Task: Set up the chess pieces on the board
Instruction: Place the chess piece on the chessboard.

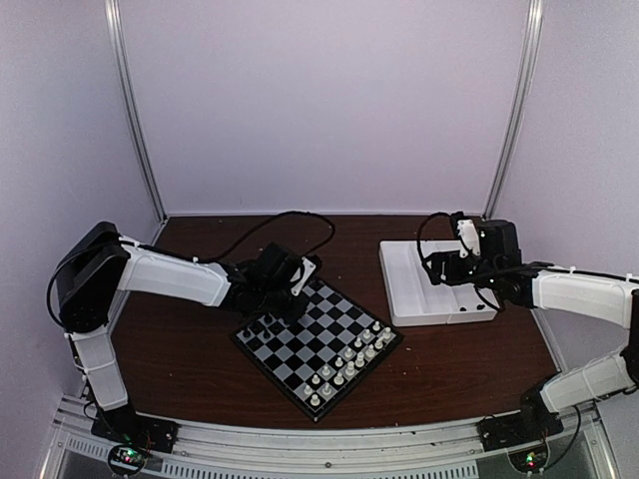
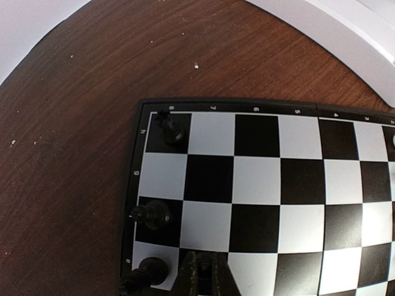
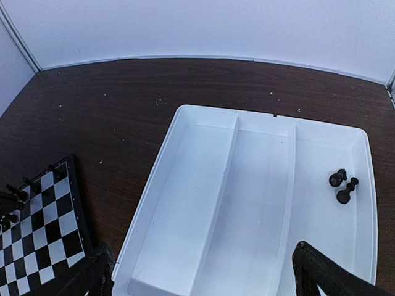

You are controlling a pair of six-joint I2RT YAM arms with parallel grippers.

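The right gripper [image 3: 202,262] hangs over the white tray [image 3: 197,185] with its fingers spread wide, one at each lower corner of the wrist view, and nothing between them. Two black chess pieces [image 3: 337,178] are the only ones seen in the tray. They sit in its right-hand compartment, toward the far end, ahead of the gripper and off to its right, roughly in line with the right finger rather than the gap. They appear to lie on their sides just beside each other; whether they touch is too small to tell.

The step in hand is probably picking one of them. To do it well, the gripper should shift right until the gap straddles a single piece. The fingers should line up along the compartment so that neither meets the divider or the outer wall. They should close low across the slim body without catching the neighbour.

The left gripper [image 2: 203,277] hovers low over the board [image 2: 256,179] near its corner, fingers together with nothing visible between them. Three black men [image 2: 151,214] stand along the board's edge file just beside it.
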